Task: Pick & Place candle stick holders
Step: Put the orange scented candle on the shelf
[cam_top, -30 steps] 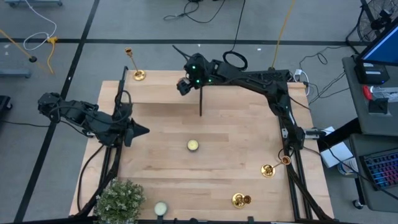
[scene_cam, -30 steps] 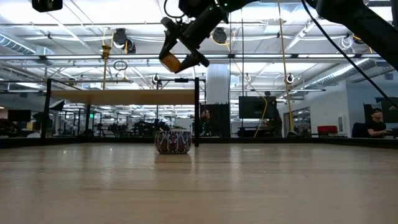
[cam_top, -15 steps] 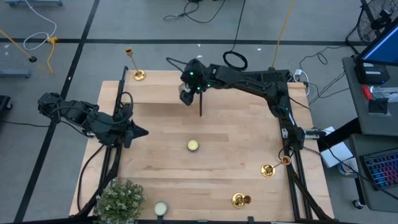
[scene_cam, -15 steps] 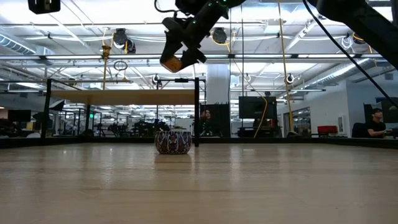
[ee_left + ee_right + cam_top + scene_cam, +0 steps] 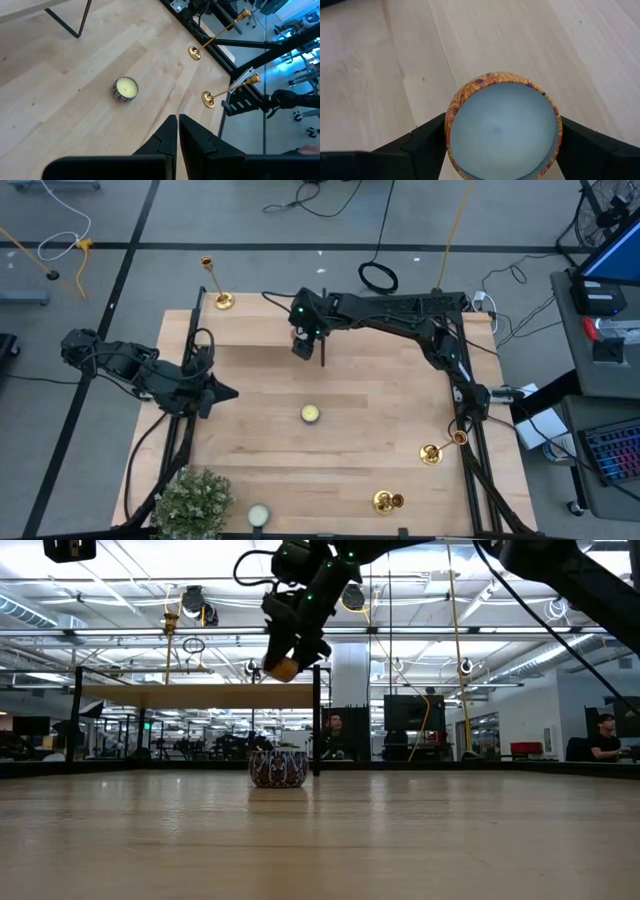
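Observation:
My right gripper (image 5: 303, 340) hangs above the far middle of the table, shut on a small candle (image 5: 502, 132) with an orange patterned tin and pale wax. Three gold candle stick holders stand on their round bases: one at the far left (image 5: 217, 292) and two at the near right (image 5: 432, 451) (image 5: 385, 501), both also in the left wrist view (image 5: 208, 98) (image 5: 195, 52). A yellow candle (image 5: 310, 414) sits mid-table. My left gripper (image 5: 178, 125) waits shut over the table's left side. My right gripper pinches the candle's round tin wall (image 5: 451, 131) between its two fingers (image 5: 427, 135), one on each opposite side. The fingers slant down from the table's far right. The candle (image 5: 283, 667) is lifted well clear of the table, its wax top tilted toward the wrist.
A raised wooden shelf (image 5: 200, 695) on black legs (image 5: 323, 352) runs along the far edge. A green plant (image 5: 192, 502) and another candle (image 5: 259, 514) sit at the near left. Bare wood lies around the yellow candle.
My right gripper has sunk and come a little toward the table's near edge, rolling its wrist as it went. The candle has stayed in its hold and now hangs lower and more tilted.

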